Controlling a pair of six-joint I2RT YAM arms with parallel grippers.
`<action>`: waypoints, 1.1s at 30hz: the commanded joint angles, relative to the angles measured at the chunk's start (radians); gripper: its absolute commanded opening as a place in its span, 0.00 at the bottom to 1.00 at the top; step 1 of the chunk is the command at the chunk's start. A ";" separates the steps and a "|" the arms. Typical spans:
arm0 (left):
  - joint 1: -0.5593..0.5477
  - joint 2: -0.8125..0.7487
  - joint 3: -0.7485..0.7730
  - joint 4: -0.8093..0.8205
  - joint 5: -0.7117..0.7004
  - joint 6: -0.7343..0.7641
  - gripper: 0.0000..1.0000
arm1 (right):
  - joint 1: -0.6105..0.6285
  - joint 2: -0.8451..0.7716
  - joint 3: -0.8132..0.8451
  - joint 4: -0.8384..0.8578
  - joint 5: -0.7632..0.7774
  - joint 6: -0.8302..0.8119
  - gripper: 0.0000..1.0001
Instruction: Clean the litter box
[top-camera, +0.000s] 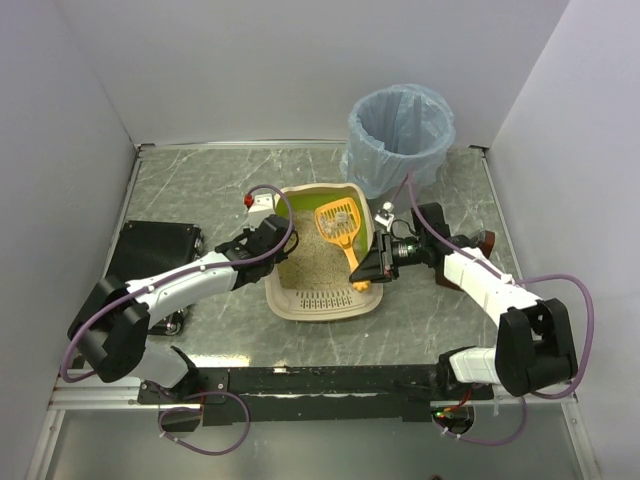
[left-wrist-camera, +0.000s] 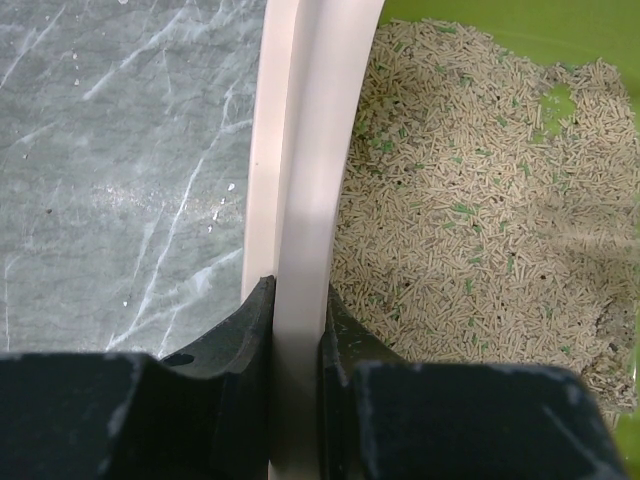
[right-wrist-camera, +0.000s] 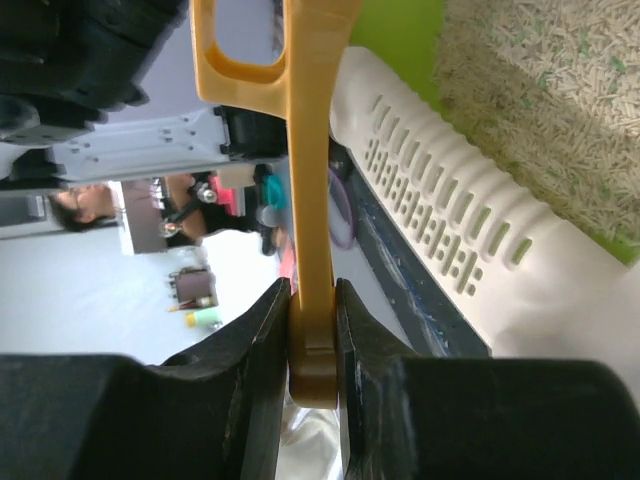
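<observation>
top view: left gripper (top-camera: 272, 240) clamps the litter box (top-camera: 320, 308) rim, right gripper (top-camera: 368, 268) clenched on the scoop (top-camera: 338, 222) handle. looks loaded; keep it level toward the bin (top-camera: 400, 125).

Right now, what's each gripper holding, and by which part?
Left gripper clamps the litter box by its cream side rim; right gripper pinches the orange scoop near the end of its handle.

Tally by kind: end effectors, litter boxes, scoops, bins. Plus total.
end effectors: 2 (left end effector, right end effector)
litter box: 1
scoop: 1
bin: 1
total: 5
</observation>
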 joint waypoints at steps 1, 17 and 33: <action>0.003 -0.100 0.065 0.285 -0.015 -0.083 0.01 | -0.013 -0.061 0.050 -0.281 0.123 -0.234 0.00; 0.003 -0.100 0.065 0.277 -0.009 -0.093 0.01 | -0.013 -0.050 0.078 -0.099 0.003 -0.123 0.00; 0.003 -0.086 0.068 0.295 0.027 -0.116 0.01 | 0.033 -0.021 0.133 -0.111 -0.003 -0.069 0.00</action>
